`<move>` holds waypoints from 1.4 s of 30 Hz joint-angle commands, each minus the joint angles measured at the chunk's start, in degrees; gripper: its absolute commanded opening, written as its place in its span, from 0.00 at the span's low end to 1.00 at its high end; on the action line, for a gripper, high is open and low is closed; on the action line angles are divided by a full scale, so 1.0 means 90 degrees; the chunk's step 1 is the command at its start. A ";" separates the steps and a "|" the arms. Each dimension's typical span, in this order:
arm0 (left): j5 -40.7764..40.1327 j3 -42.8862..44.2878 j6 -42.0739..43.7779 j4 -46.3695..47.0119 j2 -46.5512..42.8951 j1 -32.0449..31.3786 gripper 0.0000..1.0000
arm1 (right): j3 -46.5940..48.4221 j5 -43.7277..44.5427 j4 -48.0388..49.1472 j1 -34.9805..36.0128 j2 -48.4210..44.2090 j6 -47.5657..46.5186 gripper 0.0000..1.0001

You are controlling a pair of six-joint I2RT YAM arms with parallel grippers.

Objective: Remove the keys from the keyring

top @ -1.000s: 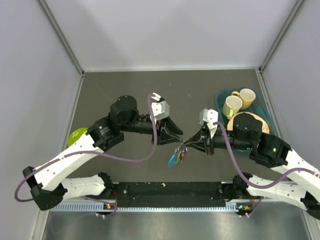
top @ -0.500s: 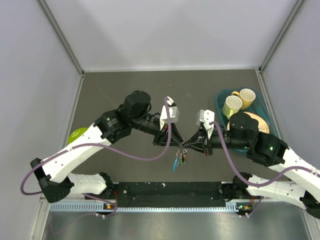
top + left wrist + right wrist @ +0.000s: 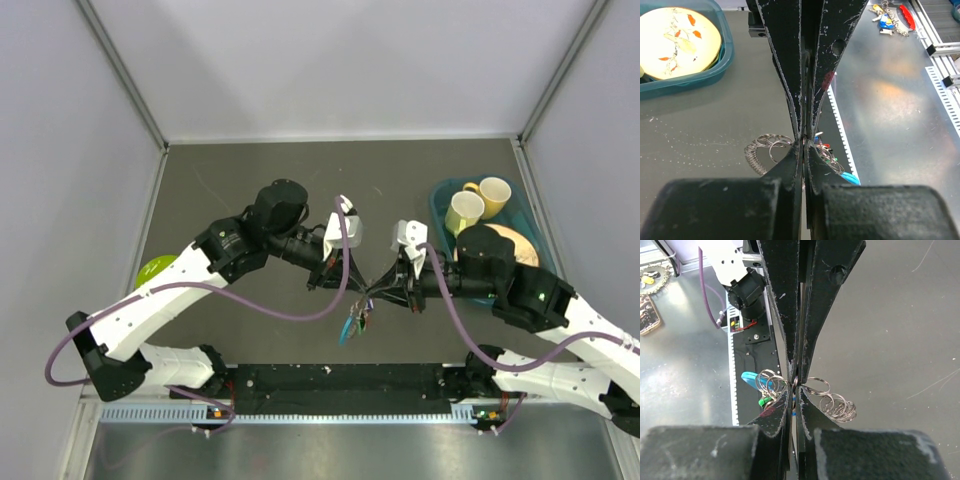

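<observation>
My two grippers meet tip to tip above the dark mat, the left gripper point(image 3: 362, 290) coming from the left and the right gripper point(image 3: 374, 291) from the right. Both are shut on the keyring point(image 3: 771, 145), a cluster of thin metal rings held between the tips. It also shows in the right wrist view point(image 3: 816, 386) with a chain of rings beside it. The keys point(image 3: 361, 318) hang below the tips. They are tiny, with a green head point(image 3: 762, 401) and a red one point(image 3: 827, 146). The curved bright-blue tab point(image 3: 347, 325) hangs with them.
A teal bin point(image 3: 442, 195) at the right holds two cups and a patterned plate point(image 3: 677, 35). A lime-green dish point(image 3: 155, 270) lies at the left, partly under the left arm. The metal rail point(image 3: 340, 410) runs along the near edge. Another key bunch point(image 3: 887, 20) lies on the metal surface.
My left gripper has come down a little at the right gripper's tips and closed on the rings. The hanging keys have shifted a little. The right arm has barely moved.
</observation>
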 commanded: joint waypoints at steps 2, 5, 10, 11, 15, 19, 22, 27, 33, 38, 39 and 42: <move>0.0061 -0.0344 -0.0408 0.1320 -0.0420 0.0002 0.00 | 0.0370 0.0334 0.0543 -0.0048 -0.0074 0.0096 0.12; -0.0153 -0.1047 -0.1517 0.2832 -0.0810 0.0022 0.00 | 0.0292 0.0636 0.0582 -0.0048 -0.0327 0.0475 0.27; -0.0632 -0.2364 -0.3111 0.5267 -0.1494 0.0032 0.00 | 0.0028 0.1252 0.0884 -0.0048 -0.1177 0.0750 0.39; -0.0739 -0.2589 -0.3588 0.5764 -0.1620 0.0032 0.00 | -0.0011 0.1349 0.0953 -0.0048 -0.1303 0.0760 0.40; -0.1539 -0.3585 -0.4392 0.7581 -0.2177 0.0032 0.00 | -0.0390 0.1439 0.1537 -0.0048 -0.1782 0.0809 0.43; -0.1950 -0.4211 -0.5349 0.9428 -0.2256 0.0032 0.00 | -0.0870 0.1282 0.2105 -0.0048 -0.2047 0.0701 0.45; -0.2311 -0.4524 -0.5877 1.0558 -0.2218 0.0032 0.00 | -0.1143 0.1156 0.2514 -0.0048 -0.2115 0.0565 0.47; -0.2673 -0.4847 -0.6521 1.1627 -0.2072 0.0032 0.00 | -0.1242 0.1028 0.2916 -0.0048 -0.1931 0.0486 0.55; -0.2685 -0.5062 -0.7128 1.2859 -0.1652 0.0022 0.00 | -0.1057 0.0960 0.3229 -0.0048 -0.1550 0.0184 0.57; -0.2440 -0.4936 -0.7167 1.2859 -0.1612 0.0032 0.00 | -0.0851 0.0590 0.3424 -0.0048 -0.1188 -0.0099 0.57; -0.2362 -0.4896 -0.7196 1.2859 -0.1564 0.0032 0.00 | -0.0851 0.0550 0.3473 -0.0048 -0.1159 -0.0148 0.57; -0.2118 -0.4769 -0.7333 1.2986 -0.1476 0.0032 0.00 | -0.0861 0.0423 0.3473 -0.0048 -0.1158 -0.0421 0.59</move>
